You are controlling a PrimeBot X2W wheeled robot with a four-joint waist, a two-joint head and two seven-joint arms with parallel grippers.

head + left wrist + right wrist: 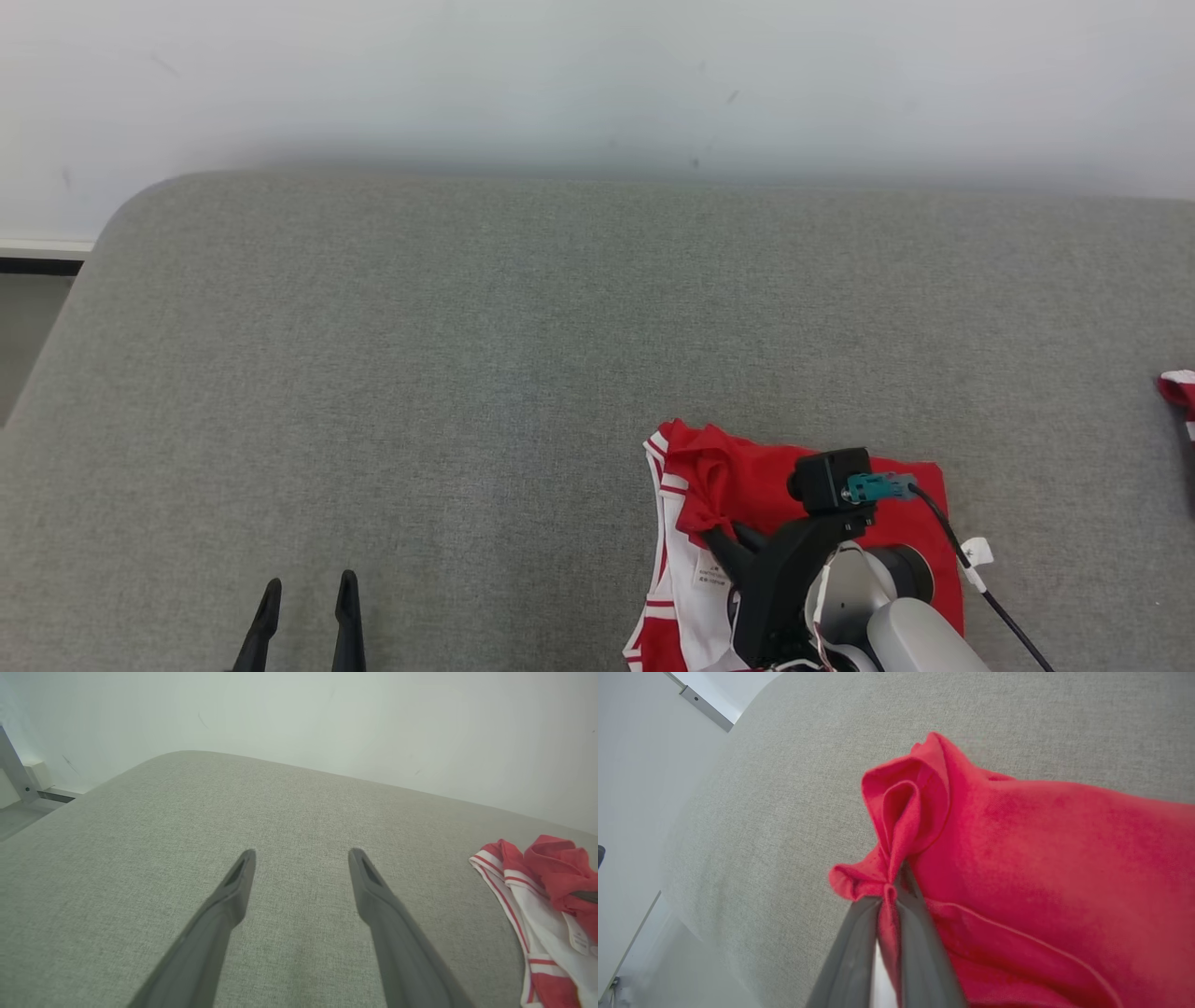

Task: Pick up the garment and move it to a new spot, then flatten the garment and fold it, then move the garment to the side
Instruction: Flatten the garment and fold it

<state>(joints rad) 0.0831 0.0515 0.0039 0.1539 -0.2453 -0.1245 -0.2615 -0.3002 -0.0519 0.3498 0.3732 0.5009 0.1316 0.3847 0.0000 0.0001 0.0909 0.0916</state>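
Note:
The garment (747, 485) is red with white striped trim and a white inner side. It lies bunched at the lower right of the grey padded surface (467, 373). My right gripper (714, 537) is shut on a bunched red fold of the garment (1017, 858), the cloth pinched between the fingers (920, 952). My left gripper (308, 616) stands open at the lower left over bare grey fabric, with nothing between its fingers (224, 905). In the left wrist view the garment (551, 886) lies off to the right.
A second piece of red and white cloth (1178, 392) shows at the right edge of the surface. A pale wall (597, 84) runs behind the surface, whose rounded left corner drops to the floor (28, 327). A cable (971, 569) trails from the right wrist camera.

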